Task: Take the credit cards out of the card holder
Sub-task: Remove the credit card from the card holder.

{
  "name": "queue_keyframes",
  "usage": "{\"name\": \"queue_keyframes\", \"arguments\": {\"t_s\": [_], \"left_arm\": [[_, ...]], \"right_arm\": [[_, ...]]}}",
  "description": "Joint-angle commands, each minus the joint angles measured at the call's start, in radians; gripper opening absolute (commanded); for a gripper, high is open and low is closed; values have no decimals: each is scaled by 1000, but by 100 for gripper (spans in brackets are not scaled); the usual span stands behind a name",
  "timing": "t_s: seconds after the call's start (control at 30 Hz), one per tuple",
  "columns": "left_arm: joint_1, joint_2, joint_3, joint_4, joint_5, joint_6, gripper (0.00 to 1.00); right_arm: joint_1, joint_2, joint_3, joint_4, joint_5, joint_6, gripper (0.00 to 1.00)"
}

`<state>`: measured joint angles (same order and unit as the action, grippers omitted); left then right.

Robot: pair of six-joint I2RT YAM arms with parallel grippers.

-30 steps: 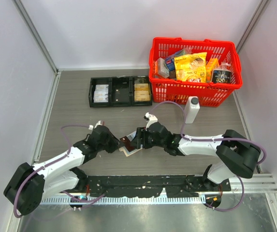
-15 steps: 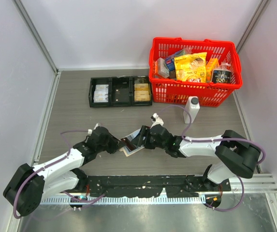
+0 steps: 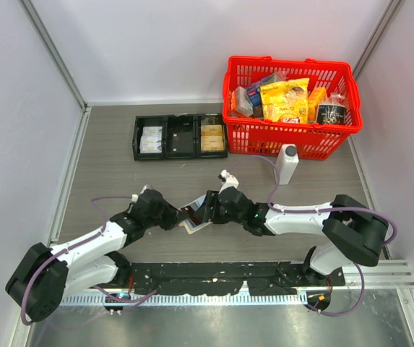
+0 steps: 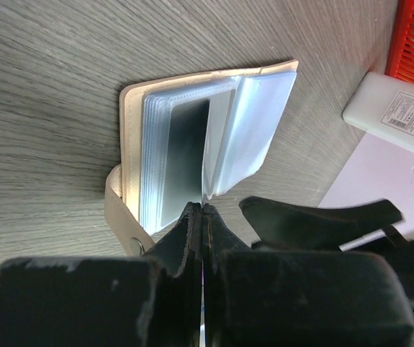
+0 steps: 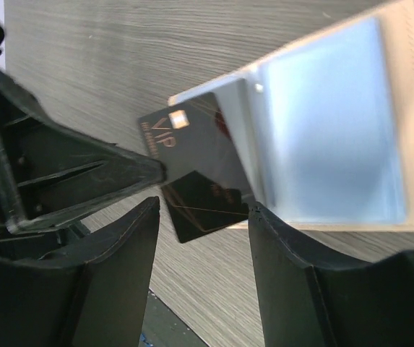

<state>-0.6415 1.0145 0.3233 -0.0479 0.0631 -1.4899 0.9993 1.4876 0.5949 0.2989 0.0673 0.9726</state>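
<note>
Card holder [image 5: 329,123]: lying open, dark credit card [image 5: 199,166] jutting from it. Left gripper [image 5: 157,172]: pinched shut on the card's edge. Right gripper [image 5: 203,215]: jaws apart (card's free corner between them).

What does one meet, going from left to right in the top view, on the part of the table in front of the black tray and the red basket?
Left end effector → card holder → right end effector → white bottle.
</note>
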Motion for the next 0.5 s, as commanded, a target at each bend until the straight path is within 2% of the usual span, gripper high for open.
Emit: {"name": "queue_keyframes", "arguments": {"t_s": [0.0,0.2,0.47], "left_arm": [[-1,12,14,17,12,-6,0],[-3,10,29,-7,7,5,0],[-1,12,39,-17,6,10,0]], "right_arm": [[68,-32,132,-105,115,-270,57],[182,-3,213,-216,253,-541,57],[314,46,237,-205,393,-738,56]]}}
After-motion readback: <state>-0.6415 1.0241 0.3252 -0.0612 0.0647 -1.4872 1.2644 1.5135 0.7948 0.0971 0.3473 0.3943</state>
